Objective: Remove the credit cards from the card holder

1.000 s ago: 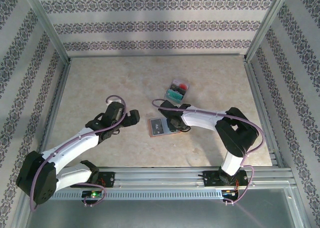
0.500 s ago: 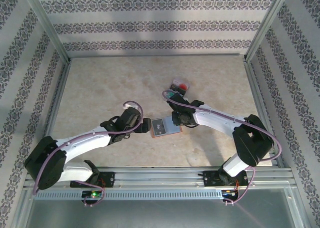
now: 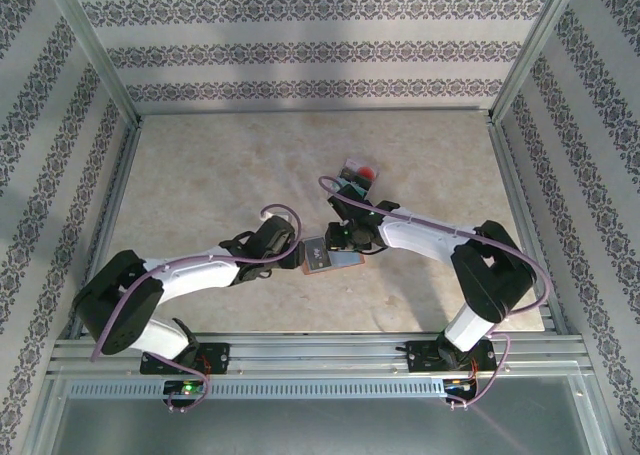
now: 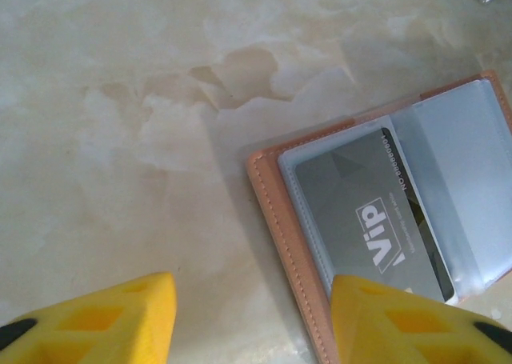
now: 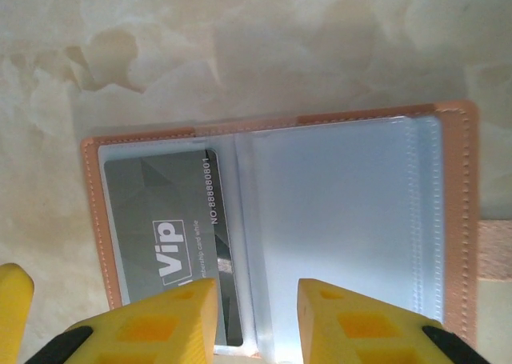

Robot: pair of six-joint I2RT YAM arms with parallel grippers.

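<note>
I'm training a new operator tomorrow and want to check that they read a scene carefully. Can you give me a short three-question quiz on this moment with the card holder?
1. True or false: the flat brown leather card holder lies closed on the beige marbled table.
2. Multiple choice: the grey plastic card in the holder's clear pocket reads A) Gold, B) Vip, C) Bank.
3. Short answer: how many cards show in the holder in the wrist views?
Key: 1 false, it lies open; 2 B; 3 one.
</note>
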